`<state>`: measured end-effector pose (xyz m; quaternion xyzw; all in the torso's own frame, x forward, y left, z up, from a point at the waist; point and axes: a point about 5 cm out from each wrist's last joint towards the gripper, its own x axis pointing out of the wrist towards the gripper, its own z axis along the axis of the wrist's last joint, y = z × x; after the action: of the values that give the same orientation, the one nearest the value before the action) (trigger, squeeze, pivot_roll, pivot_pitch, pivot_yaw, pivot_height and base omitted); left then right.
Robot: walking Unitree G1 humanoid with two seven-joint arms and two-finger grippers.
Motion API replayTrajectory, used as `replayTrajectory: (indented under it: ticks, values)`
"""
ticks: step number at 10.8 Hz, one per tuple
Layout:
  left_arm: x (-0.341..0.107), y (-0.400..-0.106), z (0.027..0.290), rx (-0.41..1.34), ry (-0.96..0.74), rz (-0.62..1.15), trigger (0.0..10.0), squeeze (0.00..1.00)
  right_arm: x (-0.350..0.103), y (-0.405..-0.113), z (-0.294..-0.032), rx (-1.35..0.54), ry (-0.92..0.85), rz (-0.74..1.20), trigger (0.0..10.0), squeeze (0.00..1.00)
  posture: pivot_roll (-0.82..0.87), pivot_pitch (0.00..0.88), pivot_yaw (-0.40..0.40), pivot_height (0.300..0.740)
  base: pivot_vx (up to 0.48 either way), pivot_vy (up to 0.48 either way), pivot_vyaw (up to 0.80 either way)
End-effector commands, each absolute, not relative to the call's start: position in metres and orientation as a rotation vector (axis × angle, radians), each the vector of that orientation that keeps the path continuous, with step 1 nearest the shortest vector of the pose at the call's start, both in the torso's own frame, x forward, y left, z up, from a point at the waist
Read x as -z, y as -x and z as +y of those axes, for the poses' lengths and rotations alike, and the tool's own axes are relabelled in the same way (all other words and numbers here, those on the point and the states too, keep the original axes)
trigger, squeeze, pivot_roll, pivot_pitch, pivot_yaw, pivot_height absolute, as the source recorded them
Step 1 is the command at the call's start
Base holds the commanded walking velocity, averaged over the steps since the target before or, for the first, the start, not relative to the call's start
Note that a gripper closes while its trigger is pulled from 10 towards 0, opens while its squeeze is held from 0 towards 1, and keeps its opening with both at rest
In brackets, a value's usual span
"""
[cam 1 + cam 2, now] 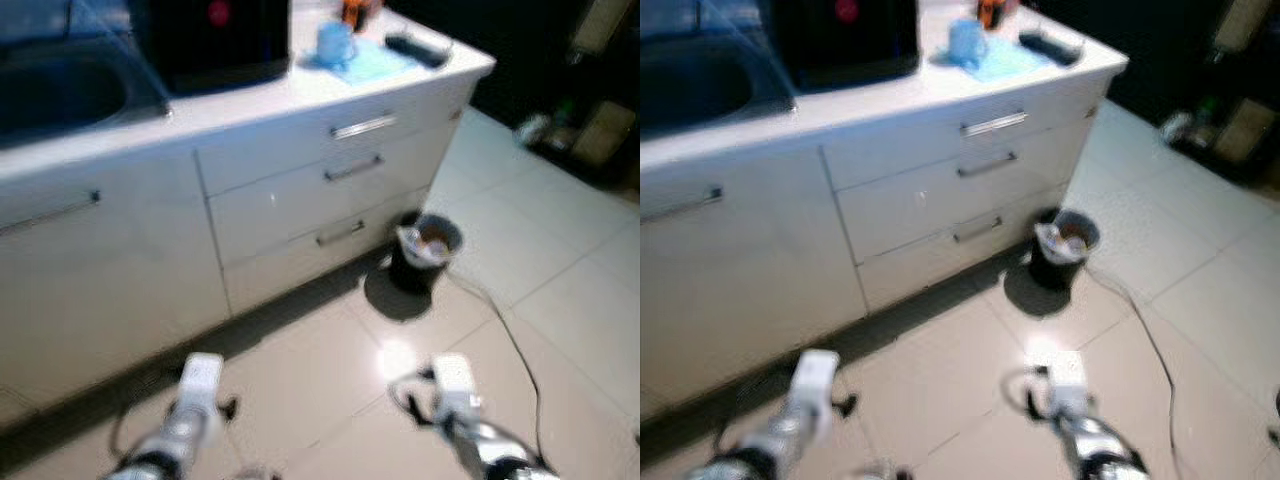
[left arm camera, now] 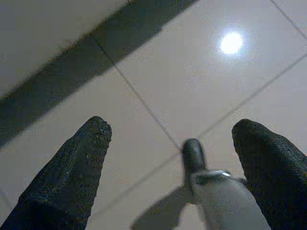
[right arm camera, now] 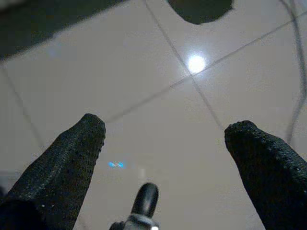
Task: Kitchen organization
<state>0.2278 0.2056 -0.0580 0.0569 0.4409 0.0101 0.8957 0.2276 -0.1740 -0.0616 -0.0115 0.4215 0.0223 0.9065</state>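
The tiled floor (image 1: 330, 390) takes up the lower half of the head views, and both arms are carried low over it, which suits a robot that is standing off from the work rather than reaching. The white counter (image 1: 250, 100) runs from nine o'clock toward two o'clock, with a sink (image 1: 60, 90) at its ten o'clock end and a dark appliance (image 1: 215, 35) at twelve o'clock beside it. Three drawers (image 1: 345, 170) are stacked below the counter's far end, all closed, so nothing has yet been opened for sorting. A small black bin (image 1: 425, 250) lined with a white bag is set on the floor at about two o'clock, just beside the cabinet corner, where scraps could be dropped; a cable (image 1: 515, 345) trails from near it toward four o'clock. On the counter top at one o'clock a blue cup (image 1: 335, 40) rests on a blue cloth (image 1: 370, 62), with a dark flat object (image 1: 420, 47) next to it, possibly a remote, though the blur leaves that unsure. The left pincer (image 2: 170, 139) and the right pincer (image 3: 163, 132) are both spread wide and carry nothing.
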Motion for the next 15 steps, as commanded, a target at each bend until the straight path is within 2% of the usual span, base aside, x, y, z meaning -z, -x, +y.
replayTrajectory:
  ticks: [1,5,6,8,11,12,15]
  values:
    - [0.062,-0.223,0.2,-0.016,-0.11,0.934,10.0,0.0,0.065,-0.221,-0.183,-0.033,0.039,0.887,10.0,0.0,0.05,0.018,-0.045,0.74,0.0,0.446,0.0]
    - [0.061,-0.224,0.202,-0.017,-0.121,0.929,10.0,0.0,0.064,-0.223,-0.182,-0.04,0.027,0.875,10.0,0.0,0.06,0.017,-0.041,0.74,0.0,0.446,0.0]
    - [0.06,-0.225,0.202,-0.013,-0.127,0.921,10.0,0.0,0.063,-0.223,-0.182,-0.047,0.03,0.867,10.0,0.0,0.06,0.016,-0.04,0.74,0.0,0.0,0.0]
    - [0.056,-0.231,0.203,-0.043,-0.134,0.89,10.0,0.0,0.062,-0.225,-0.18,-0.058,0.038,0.861,10.0,0.0,0.06,0.01,-0.043,0.74,0.0,0.0,0.8]
    - [0.043,-0.248,0.204,-0.109,-0.005,0.765,10.0,0.0,0.061,-0.228,-0.179,-0.061,0.039,0.856,10.0,0.0,0.06,0.005,-0.041,0.74,0.0,0.0,0.8]
    - [0.041,-0.252,0.202,-0.084,-0.065,0.767,10.0,0.0,0.061,-0.228,-0.179,-0.062,0.041,0.858,10.0,0.0,0.06,0.001,-0.039,0.74,0.0,0.0,0.8]
    - [0.045,-0.249,0.191,-0.017,-0.043,0.793,10.0,0.0,0.062,-0.225,-0.182,-0.058,0.049,0.869,10.0,0.0,0.06,0.0,-0.038,0.74,0.0,0.0,0.8]
